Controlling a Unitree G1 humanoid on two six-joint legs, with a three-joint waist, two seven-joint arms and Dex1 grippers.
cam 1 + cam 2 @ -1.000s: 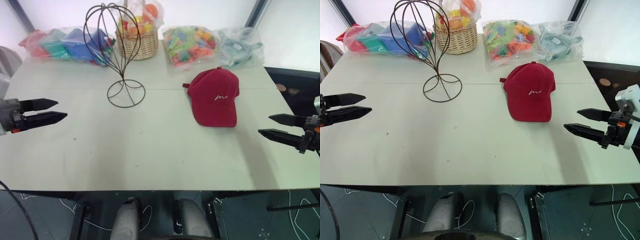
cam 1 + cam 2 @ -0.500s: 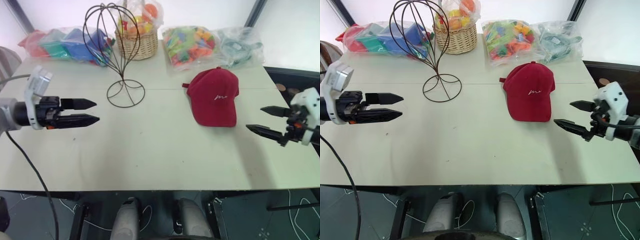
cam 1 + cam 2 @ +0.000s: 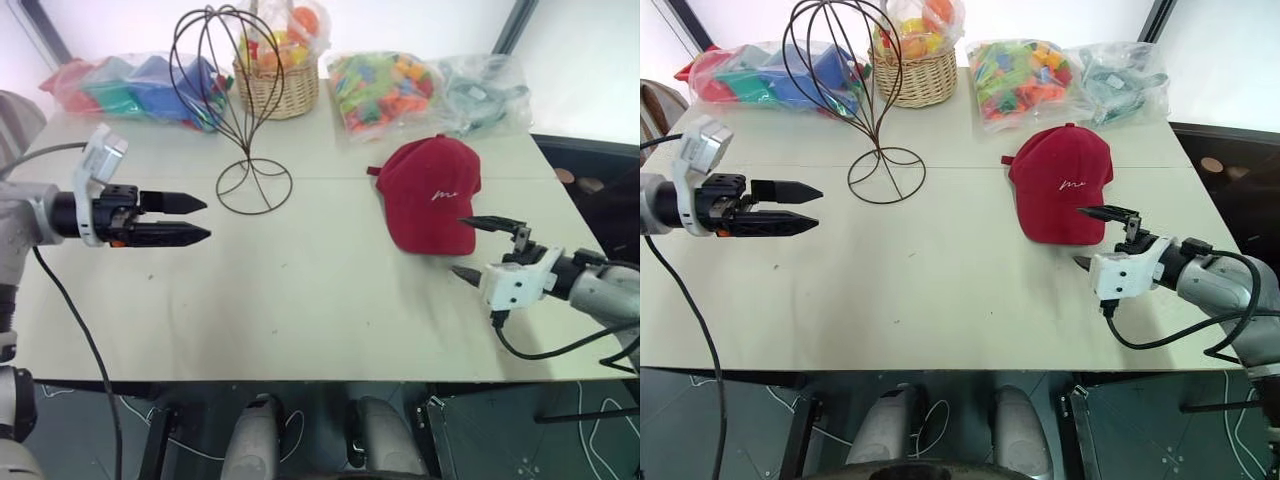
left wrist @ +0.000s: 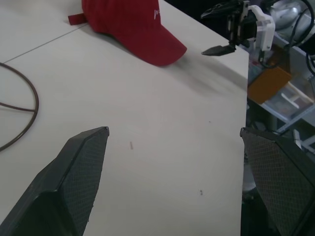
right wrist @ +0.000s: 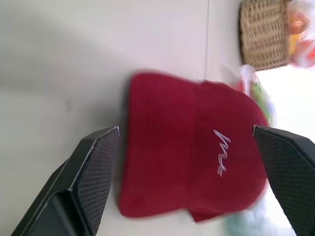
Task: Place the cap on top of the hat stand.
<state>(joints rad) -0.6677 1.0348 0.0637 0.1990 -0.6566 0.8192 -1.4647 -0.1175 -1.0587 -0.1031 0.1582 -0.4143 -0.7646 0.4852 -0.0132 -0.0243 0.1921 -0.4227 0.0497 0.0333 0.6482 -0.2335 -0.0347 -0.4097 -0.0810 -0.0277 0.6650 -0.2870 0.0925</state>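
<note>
We see the cap (image 3: 432,195) lying flat on the worktop (image 3: 300,290) toward its right edge, brim facing the near edge, while the hat stand (image 3: 232,100) rises well apart from it, nearer the far left, just in front of a wicker basket (image 3: 274,85). Our right gripper (image 3: 478,248) sits just beside the brim with its fingers spread wide, both well above the worktop; nothing is held. Our left gripper (image 3: 190,220) hovers open and empty near the stand's ring base. The main risk, as we judge it, is that the lower finger pushes the brim instead of sliding under it, so the cap skids toward the far edge and the bags of toys (image 3: 385,88). A pinch on the brim alone may also let the soft crown sag and snag on the wire loops later. The brim's lift off the worktop looks slight, though we cannot be sure.
</note>
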